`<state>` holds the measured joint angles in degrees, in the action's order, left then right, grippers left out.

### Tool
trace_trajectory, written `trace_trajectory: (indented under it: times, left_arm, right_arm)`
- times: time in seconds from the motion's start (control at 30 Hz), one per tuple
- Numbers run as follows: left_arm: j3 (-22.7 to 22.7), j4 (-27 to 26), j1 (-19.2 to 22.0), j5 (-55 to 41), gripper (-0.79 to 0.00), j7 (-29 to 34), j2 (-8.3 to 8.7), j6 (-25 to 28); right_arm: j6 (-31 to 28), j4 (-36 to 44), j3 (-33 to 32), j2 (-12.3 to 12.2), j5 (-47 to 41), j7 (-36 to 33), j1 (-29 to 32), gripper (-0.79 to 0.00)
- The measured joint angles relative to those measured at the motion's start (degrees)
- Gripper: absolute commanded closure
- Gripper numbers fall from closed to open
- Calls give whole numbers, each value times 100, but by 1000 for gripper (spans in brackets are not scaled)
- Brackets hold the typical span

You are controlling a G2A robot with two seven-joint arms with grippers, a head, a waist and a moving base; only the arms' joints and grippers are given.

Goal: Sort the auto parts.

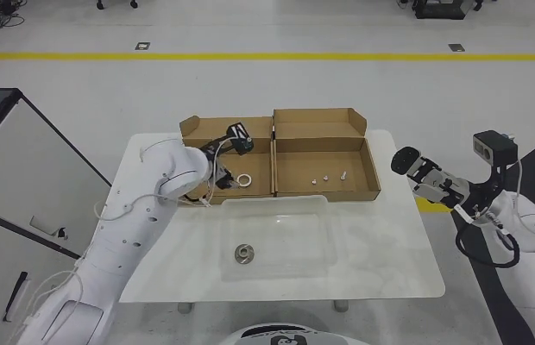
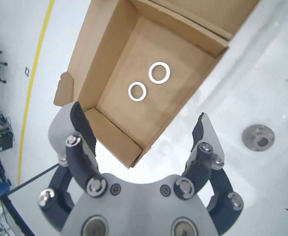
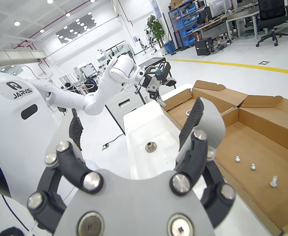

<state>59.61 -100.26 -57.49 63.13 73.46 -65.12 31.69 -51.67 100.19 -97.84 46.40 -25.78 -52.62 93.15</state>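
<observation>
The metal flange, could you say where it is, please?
Top view: the flange lies alone in the clear tray, on the robot's side of the cardboard boxes.

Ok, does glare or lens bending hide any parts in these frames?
Top view: even light; the clear tray blends into the white table, but the hub in it reads. Left wrist view: wide-angle lens bows the cardboard box, both washers plain. Right wrist view: ceiling lamps glare overhead, clear of the bolts.
</observation>
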Motion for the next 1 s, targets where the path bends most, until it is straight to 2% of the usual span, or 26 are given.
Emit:
trace_trajectory:
  times: [0.43, 0.6, 0.77, 1.0]
  left_arm:
    - [-82, -54, -46, 29, -785, -189, 19, 95]
    - [-538, -36, 142, -180, -785, -368, 96, 284]
    - [-1649, 105, 994, -1021, -785, -196, 294, 116]
    - [-3689, 159, 2795, -2735, -785, 258, 611, -339]
  right_arm:
    - [0, 0, 0, 0, 0, 0, 0, -785]
    - [0, 0, 0, 0, 0, 0, 0, -785]
    - [0, 0, 0, 0, 0, 0, 0, -785]
    - [0, 0, 0, 0, 0, 0, 0, -785]
